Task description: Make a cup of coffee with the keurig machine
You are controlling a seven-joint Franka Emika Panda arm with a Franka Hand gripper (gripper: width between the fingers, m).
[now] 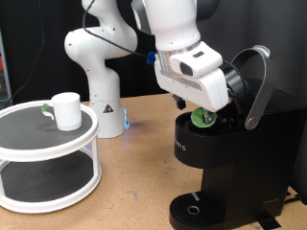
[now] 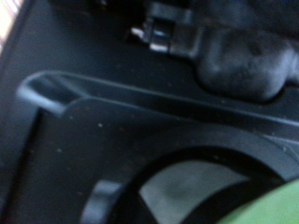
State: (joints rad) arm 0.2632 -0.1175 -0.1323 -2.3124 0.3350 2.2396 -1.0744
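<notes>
Claw: at the end of the white arm, lowered over the open top of the keurig machine, towards the exterior view's right. Its fingers are hidden behind the hand's own housing, so I cannot tell whether it is open or closed.

Pod: a small item with a green top sits right under the claw, at the mouth of the machine's brewing chamber. Whether the fingers are on it does not show. In the wrist view a blurred green patch fills one corner, beside a pale round opening ringed in black.

Keurig machine: large, matte black, standing at the exterior view's right on the table. Its lid is raised, with the silver-grey lid handle arching up and back behind the claw. The round drip tray at its foot has nothing standing on it.

Wrist view: very close and blurred; mostly dark black plastic of the machine's interior, with a ridged edge running across and a dark rounded part near one side.

Cup: small, white, upright, with a green mark at its handle. It stands on the upper shelf of a round white two-tier stand at the exterior view's left, well apart from the machine and the claw.

Robot base: white, between the stand and the machine, towards the back.

Table: brown wooden surface carrying the stand, the base and the machine.
</notes>
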